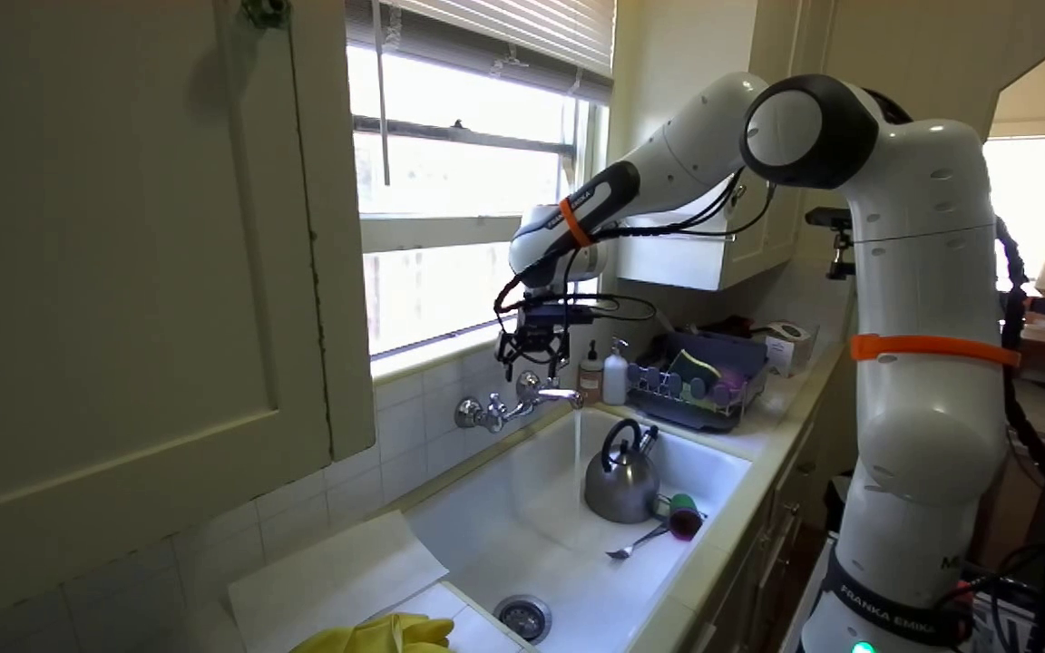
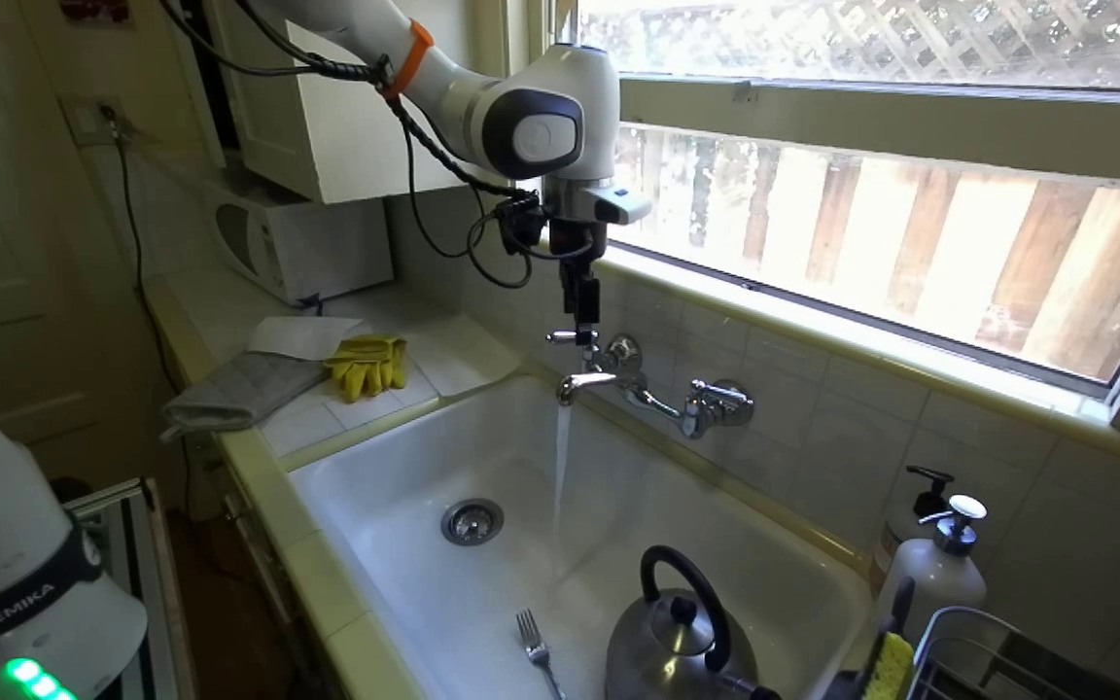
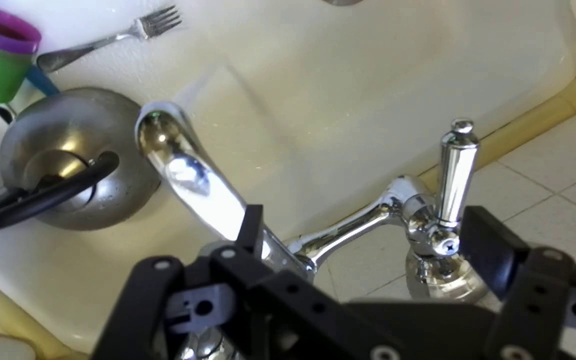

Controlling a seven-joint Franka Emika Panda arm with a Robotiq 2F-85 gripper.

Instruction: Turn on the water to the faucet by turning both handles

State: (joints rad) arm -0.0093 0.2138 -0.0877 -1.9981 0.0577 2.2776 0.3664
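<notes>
Just beneath the gripper (image 3: 370, 239) sits the faucet (image 3: 213, 205); water (image 2: 561, 467) runs.

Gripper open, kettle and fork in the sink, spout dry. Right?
Not the spout: it isn't dry. Water runs from it into the sink, visible in both exterior views. The rest holds: gripper open, kettle and fork in the sink.

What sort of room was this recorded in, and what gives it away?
Probably a home kitchen: a white sink with water running into it from a faucet, a kettle standing in the sink, and a dish rack beside it.
</notes>
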